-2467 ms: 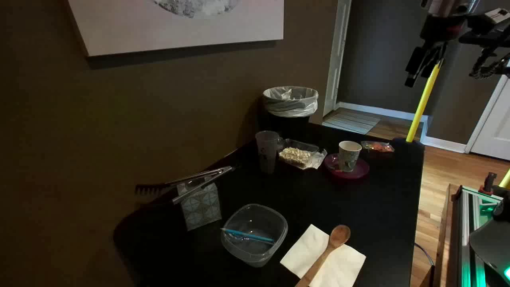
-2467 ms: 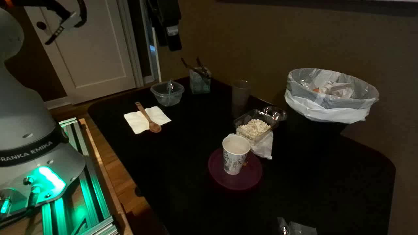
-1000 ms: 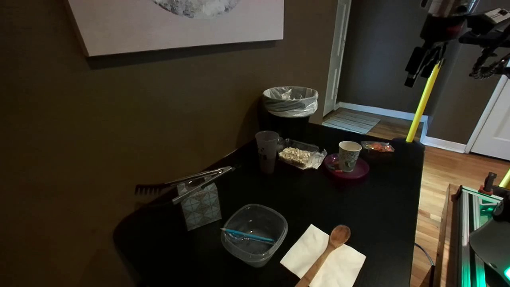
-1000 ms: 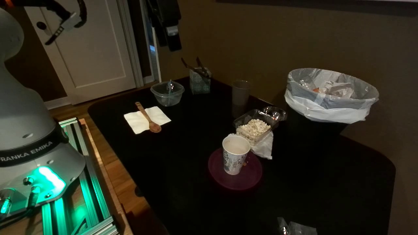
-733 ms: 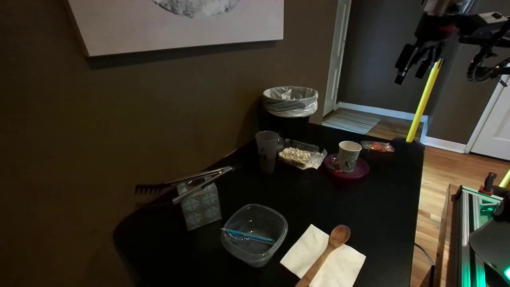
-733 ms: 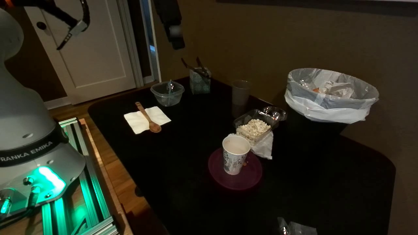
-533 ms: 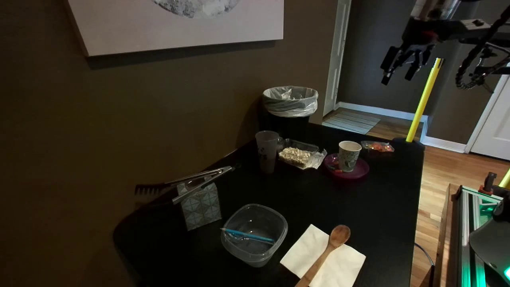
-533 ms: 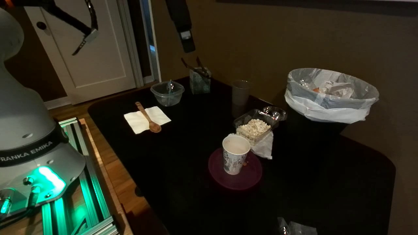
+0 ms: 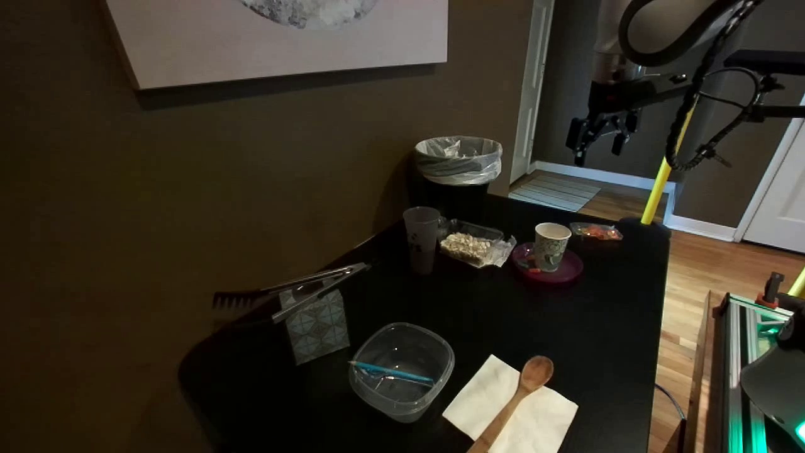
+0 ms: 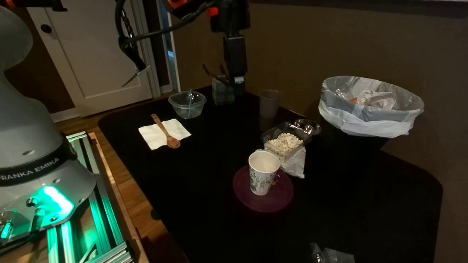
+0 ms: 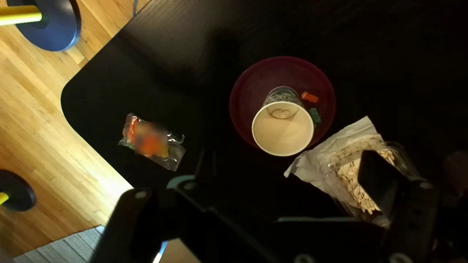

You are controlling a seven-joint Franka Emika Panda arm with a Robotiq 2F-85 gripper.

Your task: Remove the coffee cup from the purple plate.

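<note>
The table (image 10: 204,164) and everything on it hold the positions they had half a second ago; the arm (image 10: 29,131) is the part that has moved. It has swung farther out over the table and lowered, bringing the gripper (image 9: 598,151) nearer the plate (image 10: 272,204) in both exterior views. Arm pose: wrist (image 9: 618,68) close to vertical, gripper directed downward, higher than the cup (image 10: 261,179) and well apart from it. From where I stand, the fingers (image 11: 376,179) are spread, with a wide gap between them, and released. The plate lies flat on the table, near the tray (image 10: 275,132). The cup stands upright on the plate, within its rim. Beside it, on the plate, lie an orange bit (image 11: 309,96) and a green bit (image 11: 314,115).
</note>
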